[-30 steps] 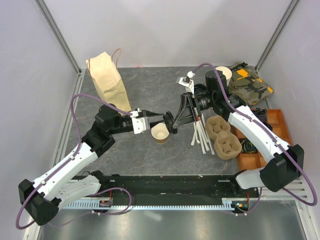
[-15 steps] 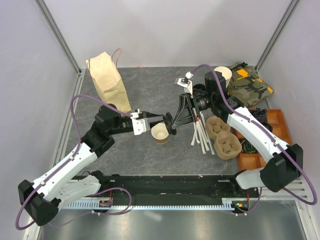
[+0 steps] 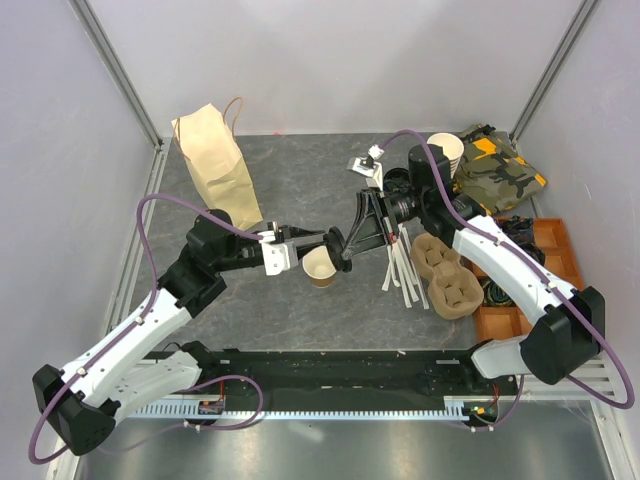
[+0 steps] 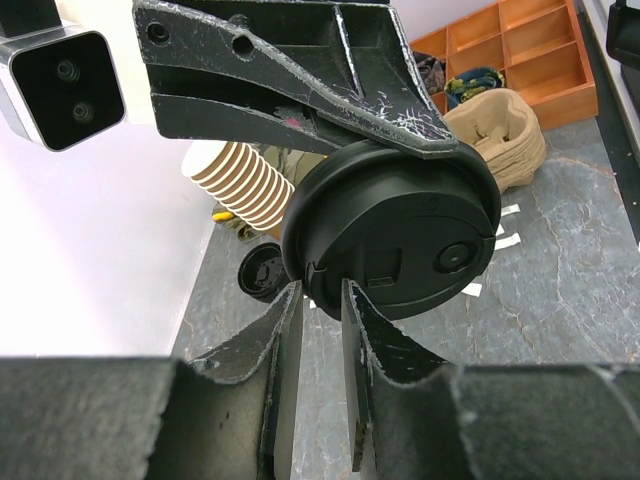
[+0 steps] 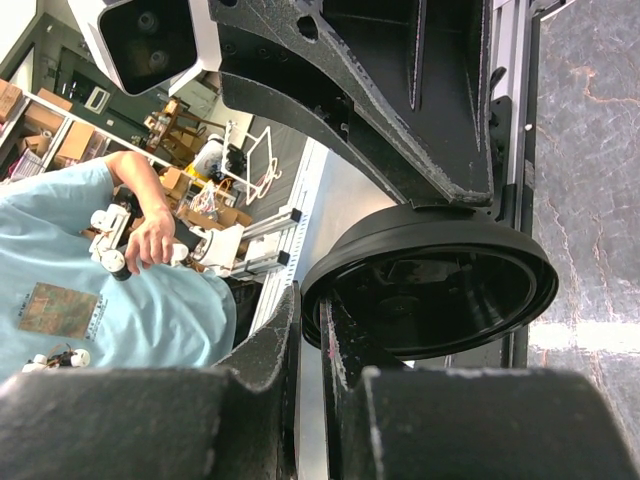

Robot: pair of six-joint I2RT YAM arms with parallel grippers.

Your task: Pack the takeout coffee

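The takeout coffee is in two parts. The open kraft-paper cup [image 3: 319, 267] appears to stand upright on the grey table [image 3: 300, 180], midway between the two arms, and the black lid [image 4: 395, 240] hangs on edge high above it. The right gripper [image 5: 312, 320] has its fingers pressed nearly together on one edge of the lid. The left gripper [image 4: 320, 300] has narrowed its fingers over the opposite edge and is not yet pinching it, so only the right arm holds the lid. No finger appears to touch the cup. The lid is probably light, thin plastic that is smooth and a little springy, so it is best held by its raised rim, since a pinch across the flat top would slip. The cup is likely light, with soft walls that dent easily and an open mouth that crushes. A gentle hold low on the body, or on the rim once capped, should suit it. The brown paper bag [image 3: 215, 165] stands well apart at the far left.
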